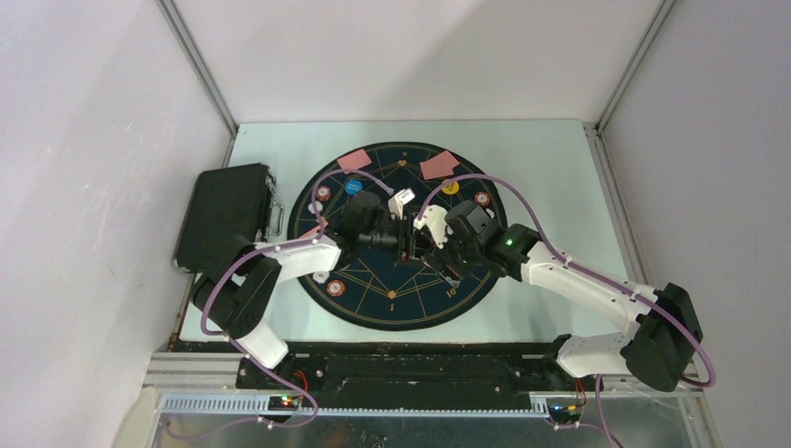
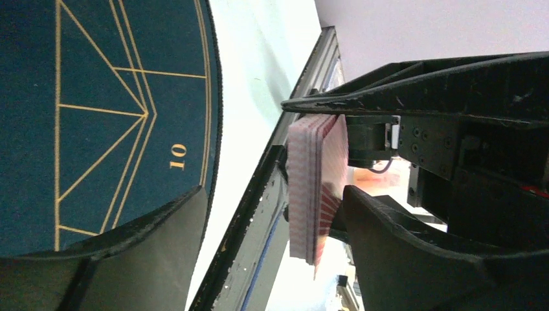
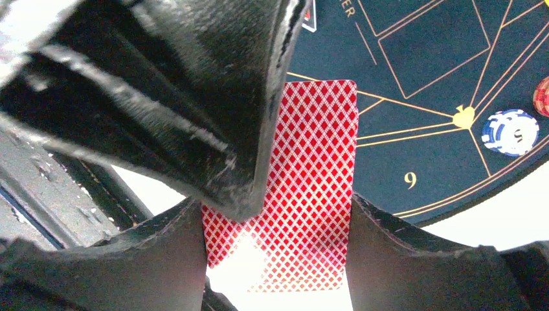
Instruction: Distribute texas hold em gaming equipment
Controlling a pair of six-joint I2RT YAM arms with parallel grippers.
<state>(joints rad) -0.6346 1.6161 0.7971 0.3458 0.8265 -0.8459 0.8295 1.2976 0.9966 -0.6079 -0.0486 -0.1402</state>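
A stack of playing cards (image 2: 309, 188) with red-patterned backs is held edge-on above the dark mat (image 1: 392, 303). My right gripper (image 3: 277, 207) is shut on the stack's long edges (image 3: 311, 162). My left gripper (image 2: 272, 194) is open around the stack. Its right finger (image 2: 401, 253) touches the card face and its left finger (image 2: 142, 253) stands well apart. Both grippers meet over the mat's middle (image 1: 410, 240). Two pink cards (image 1: 354, 160) (image 1: 438, 165) lie at the mat's far edge. Red-white (image 1: 323, 194), blue (image 1: 353, 186) and yellow (image 1: 451, 187) chips lie near them.
The black case (image 1: 228, 215) lies left of the mat. A blue-white chip (image 3: 511, 131) sits on the mat near its rim in the right wrist view. The metal rail (image 2: 259, 246) at the table's near edge runs behind the cards.
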